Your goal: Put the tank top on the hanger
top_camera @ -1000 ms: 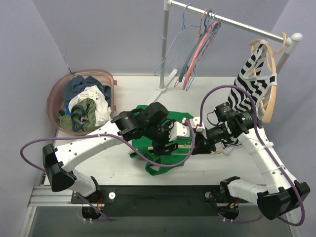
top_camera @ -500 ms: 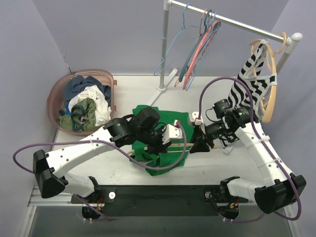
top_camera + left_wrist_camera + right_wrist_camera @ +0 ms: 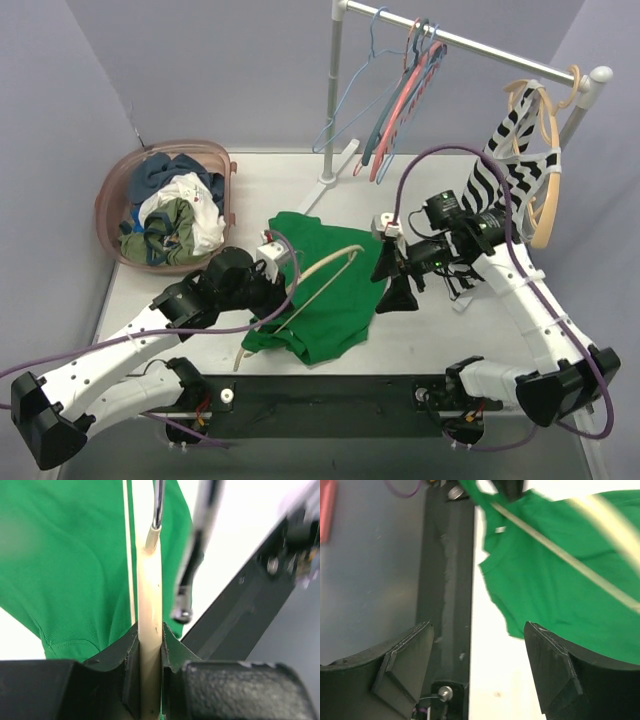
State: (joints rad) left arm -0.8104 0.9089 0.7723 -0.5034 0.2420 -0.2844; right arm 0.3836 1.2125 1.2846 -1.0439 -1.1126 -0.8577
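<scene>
The bright green tank top [image 3: 330, 295] lies spread on the table in the middle. The cream hanger [image 3: 330, 265] slants across it, arch and lower bar showing above the fabric. My left gripper [image 3: 270, 308] is at the top's left edge, shut on the hanger. In the left wrist view the cream body [image 3: 150, 610] is pinched between the jaws of that gripper [image 3: 150, 652], with the metal hook [image 3: 158, 505] ahead and green fabric [image 3: 70, 565] beneath. My right gripper [image 3: 396, 282] hovers at the top's right edge. It is open [image 3: 480, 665] and empty, with the top [image 3: 560, 585] just beyond its fingertips.
A pink basket [image 3: 108, 195] of clothes sits at the far left. A rail stand [image 3: 335, 100] at the back carries thin pink and blue hangers [image 3: 400, 110]. On its right end hang a zebra-striped top [image 3: 510, 170] and a tan hanger [image 3: 552, 205]. The black base strip [image 3: 330, 400] runs along the near edge.
My left gripper shut on the hanger and drew it toward the near left. My right gripper let go, opened and stayed near its place. The tank top now lies flatter.
</scene>
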